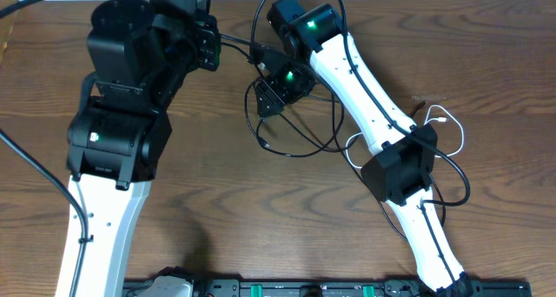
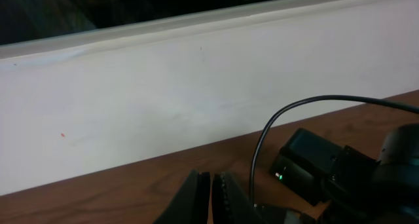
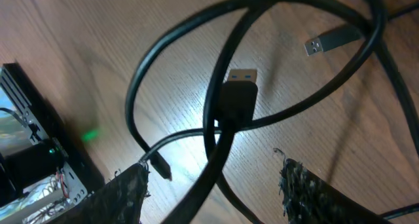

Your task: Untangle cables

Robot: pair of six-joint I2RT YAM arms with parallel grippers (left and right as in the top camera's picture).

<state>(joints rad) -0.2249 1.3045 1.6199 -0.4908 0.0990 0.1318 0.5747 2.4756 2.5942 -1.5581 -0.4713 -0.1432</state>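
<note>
Much is hidden. From overhead the bulky black left arm covers its own fingers, so the left claw shows there only as a dark block at the far edge of the table, with thin strands running from it toward the middle. In its wrist view the fingertips point up from the bottom edge. They stand pressed together with only a hairline between them, against the brown wood. A black strand arcs up just beside the right-hand finger, but I cannot tell whether it is nipped lower down, out of frame. The black cables lie as crossed loops on the wood between the two claws, partly under the white right arm, and where each strand runs on is hard to follow. The white cable lies apart from them, beside that arm's elbow and half covered by it. The right claw hangs over the loops with its jaws well apart. One black strand passes through the gap, seeming to touch neither pad. Near it lie a black plug with a metal tip, a silver plug and a small plug end close to the left-hand pad.
</note>
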